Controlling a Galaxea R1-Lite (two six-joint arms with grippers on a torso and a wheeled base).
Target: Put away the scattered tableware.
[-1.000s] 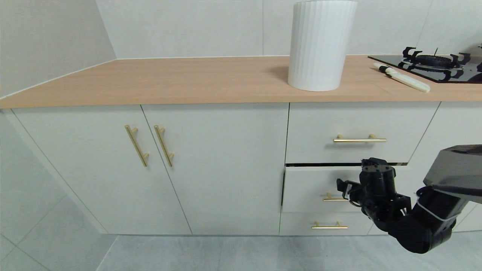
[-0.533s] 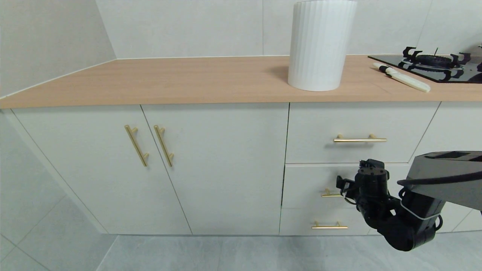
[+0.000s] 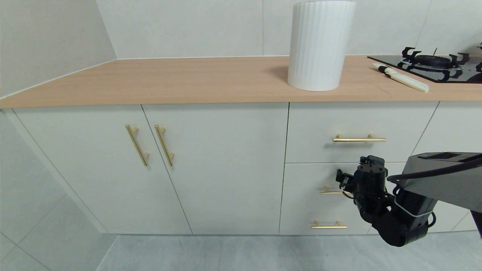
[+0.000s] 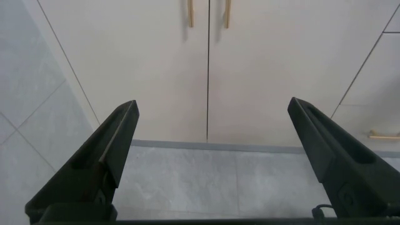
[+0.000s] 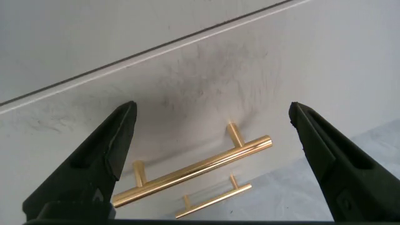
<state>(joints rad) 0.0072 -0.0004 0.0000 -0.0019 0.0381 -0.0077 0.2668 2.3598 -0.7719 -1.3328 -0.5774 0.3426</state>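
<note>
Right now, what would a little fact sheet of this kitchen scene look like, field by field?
Middle drawer: shut
Right gripper: open, fingers either side of that drawer's gold handle, not closed on it
Left gripper: open, facing the cupboard doors
Countertop: white ribbed container; white knife beside the stove

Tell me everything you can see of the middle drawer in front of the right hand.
The middle drawer has a flat, off-white matte front, like painted board. It is shut, flush with the top drawer above and the bottom drawer below. A slim brass-coloured bar handle sits level on two short posts. The right hand is open just before it, fingers either side of the handle, apparently touching nothing. Faint grey scuffs mark the front above the handle.
</note>
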